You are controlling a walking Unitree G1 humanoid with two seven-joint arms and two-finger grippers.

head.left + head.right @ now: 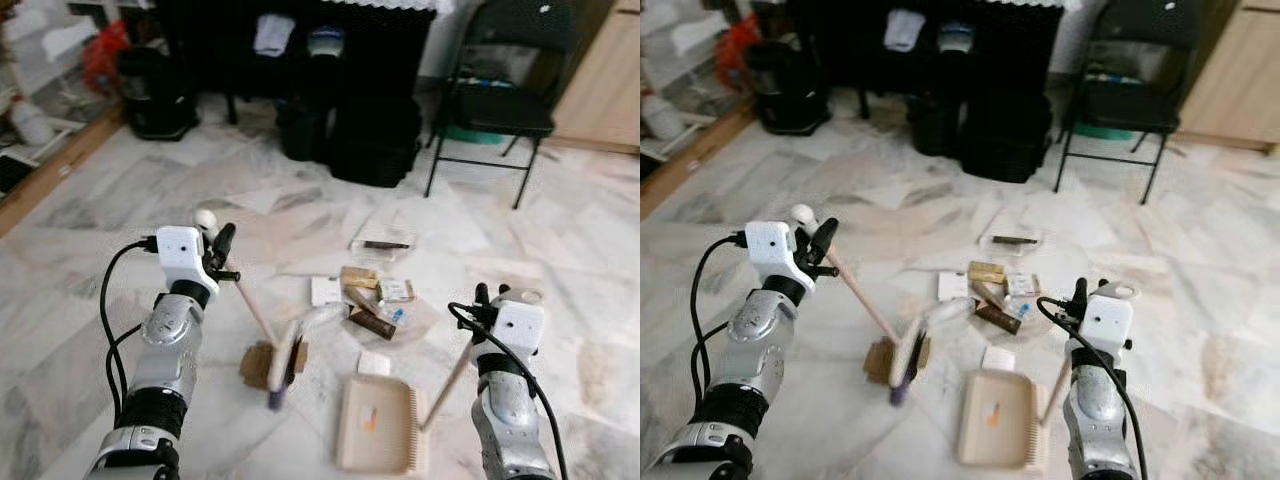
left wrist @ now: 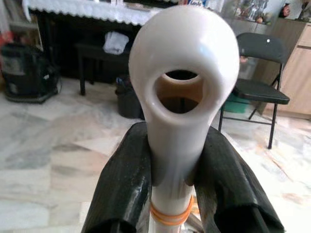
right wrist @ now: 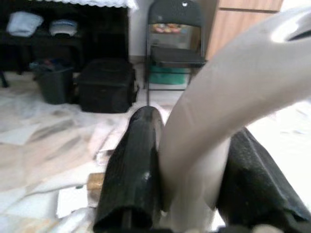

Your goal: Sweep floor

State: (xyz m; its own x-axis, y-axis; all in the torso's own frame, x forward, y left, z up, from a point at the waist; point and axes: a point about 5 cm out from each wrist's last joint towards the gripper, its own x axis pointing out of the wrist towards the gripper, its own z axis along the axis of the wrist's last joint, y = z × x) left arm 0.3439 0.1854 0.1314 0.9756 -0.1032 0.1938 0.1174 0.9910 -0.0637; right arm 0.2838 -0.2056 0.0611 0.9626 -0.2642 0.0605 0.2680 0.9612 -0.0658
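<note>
floor [image 1: 120,200]: polished marble-look tiles, white veined grey and tan, faint sheen
broom [image 1: 283,357]: pale wood-coloured stick; cream plastic cap at its top, smooth and glossy in the left wrist view
left gripper [image 2: 181,167]: matt black fingers, slightly grainy, clamped on the broom's cap
dustpan [image 1: 377,425]: beige plastic, matt, ribbed edge; its grip smooth off-white plastic
right gripper [image 3: 192,194]: matt black fingers clamped on the dustpan's grip
arms [image 1: 172,340]: brushed silver metal, white plastic wrist boxes
litter [image 1: 368,300]: beyond the dustpan, paper, cardboard, clear crinkled film
chair [image 1: 497,95]: past the litter, black metal frame, dull padded seat
</note>
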